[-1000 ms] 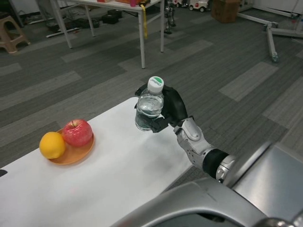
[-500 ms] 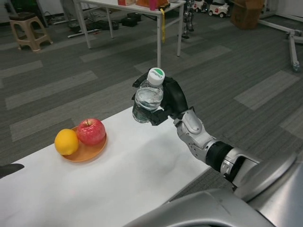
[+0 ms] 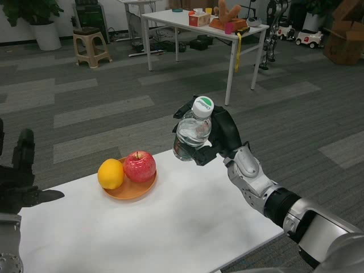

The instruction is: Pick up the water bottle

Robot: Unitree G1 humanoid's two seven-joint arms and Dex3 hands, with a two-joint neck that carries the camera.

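I see green print on the white cap of the bottle (image 3: 193,132), but it is too small for me to read, and I can make out no label on the clear body. The bottle sits just right of the frame's centre, held off the table (image 3: 142,233) above its far edge, with its long axis close to upright and the cap end up, leaning slightly toward the upper right. My right hand (image 3: 219,132) wraps its fingers around the bottle's body from behind and the right. My left hand (image 3: 20,179) is at the left edge of the frame, fingers spread and holding nothing. An orange plate (image 3: 129,187) left of centre carries a red apple (image 3: 140,166) and a yellow fruit (image 3: 111,173) touching side by side. Against the frame half a second back, my view has tilted up and the whole scene has shifted, and the left hand now shows much more fully; the grip on the bottle looks the same.
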